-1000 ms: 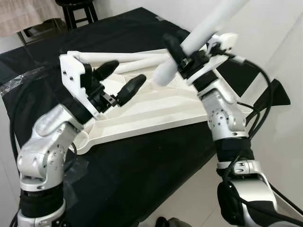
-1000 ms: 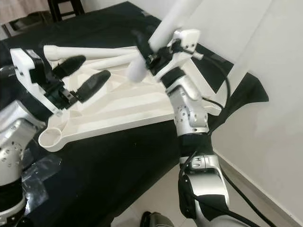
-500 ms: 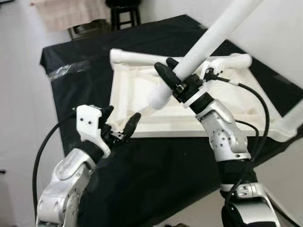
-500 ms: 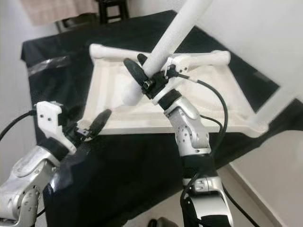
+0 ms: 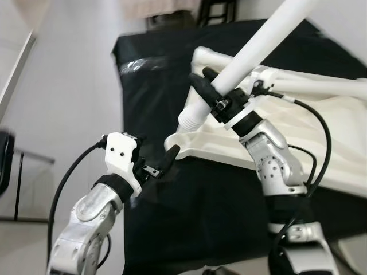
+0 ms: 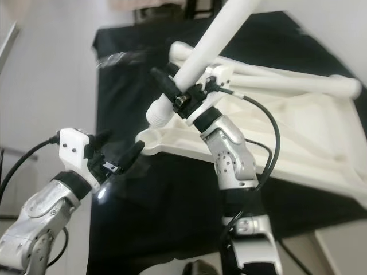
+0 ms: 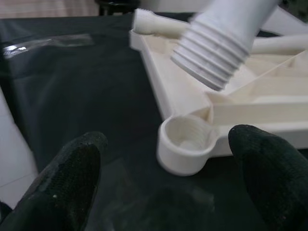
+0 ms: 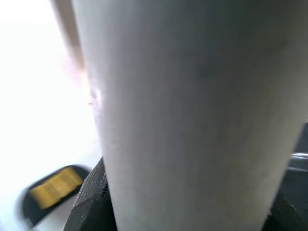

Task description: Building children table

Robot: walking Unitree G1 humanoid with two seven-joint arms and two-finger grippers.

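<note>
A white plastic tabletop (image 5: pixel 298 134) lies upside down on a black-covered table (image 5: pixel 149 86). Its near corner has a round threaded socket (image 7: pixel 185 142). My right gripper (image 5: pixel 217 96) is shut on a long white table leg (image 5: pixel 252 48), held slanted. The leg's threaded end (image 7: pixel 216 57) hangs just above and beside that socket, apart from it. My left gripper (image 5: pixel 156 157) is open, low at the table's edge, with its fingers (image 7: pixel 67 178) short of the socket corner and nothing between them. In the right wrist view the leg (image 8: pixel 192 110) sits against a black finger (image 8: pixel 91 202).
Another white leg (image 5: pixel 309 86) lies along the tabletop's far edge. A crumpled clear plastic sheet (image 5: pixel 137 63) lies on the black cloth at the far corner. A dark stool (image 5: pixel 215 8) stands beyond the table. Pale floor (image 5: pixel 63 86) lies to the left.
The camera has swung, so the whole scene shifted. My left gripper came off the tabletop down toward its socket corner. The right gripper keeps the leg, its threaded end now by the socket.
</note>
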